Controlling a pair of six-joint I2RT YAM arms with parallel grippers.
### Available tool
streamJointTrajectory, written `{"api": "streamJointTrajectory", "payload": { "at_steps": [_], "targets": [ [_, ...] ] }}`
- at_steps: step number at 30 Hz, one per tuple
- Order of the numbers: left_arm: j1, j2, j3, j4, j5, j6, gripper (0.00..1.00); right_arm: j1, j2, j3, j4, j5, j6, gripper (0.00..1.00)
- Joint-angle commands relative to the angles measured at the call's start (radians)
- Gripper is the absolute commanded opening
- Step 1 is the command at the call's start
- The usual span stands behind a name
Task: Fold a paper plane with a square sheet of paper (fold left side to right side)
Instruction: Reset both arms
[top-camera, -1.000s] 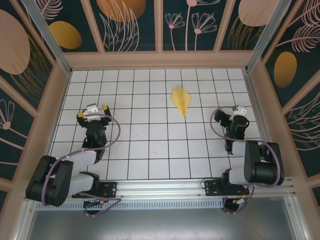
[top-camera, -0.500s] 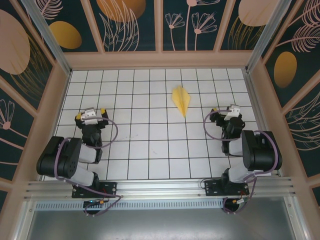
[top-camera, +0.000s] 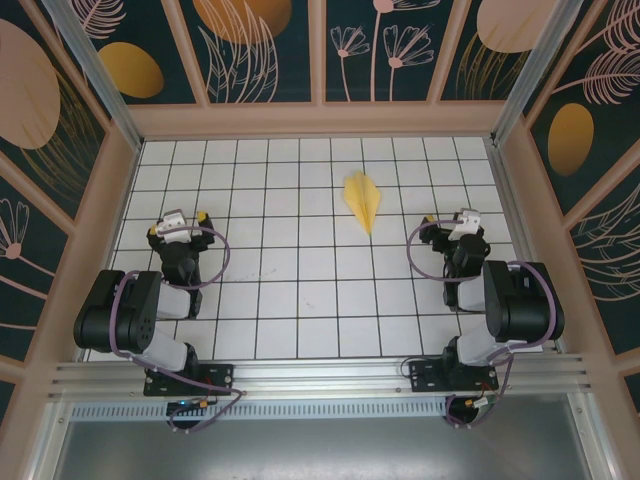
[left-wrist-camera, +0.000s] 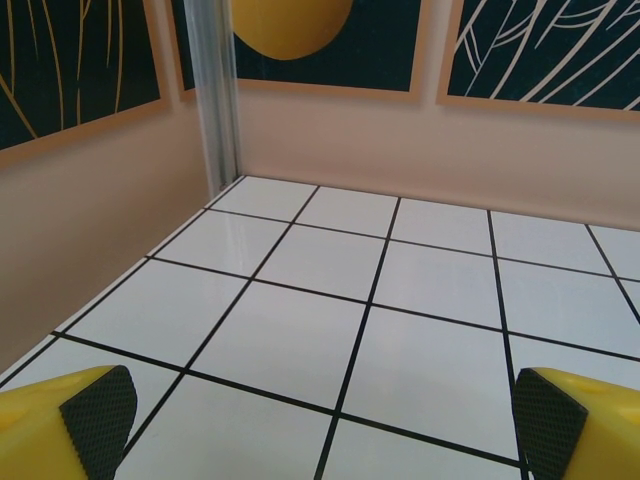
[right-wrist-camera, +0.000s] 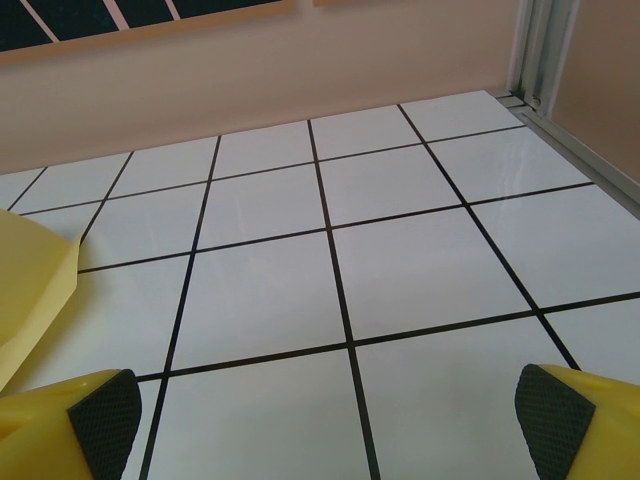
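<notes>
Glossy white bench; matt, creased paper plane; left tool pads rough black on smooth yellow plastic.

A ribbed silver metal post stands in the corner of the peach walls. Nearer than the post, the left gripper spreads its yellow, black-padded fingers wide over the white, black-gridded tabletop.

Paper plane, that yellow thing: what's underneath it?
The plane lies on the white gridded table. Tiles show all round it, but the patch directly beneath is covered by the paper.
</notes>
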Motion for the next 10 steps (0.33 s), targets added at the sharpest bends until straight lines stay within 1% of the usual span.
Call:
{"api": "streamJointTrajectory", "payload": {
  "at_steps": [1, 10],
  "targets": [
    [0.006, -0.002, 0.014, 0.003, 0.017, -0.020, 0.98, 0.006, 0.002, 0.012, 0.054, -0.009, -0.018, 0.99],
    [0.006, -0.003, 0.014, 0.003, 0.020, -0.020, 0.99, 0.006, 0.003, 0.012, 0.053, -0.009, -0.018, 0.99]
  ]
}}
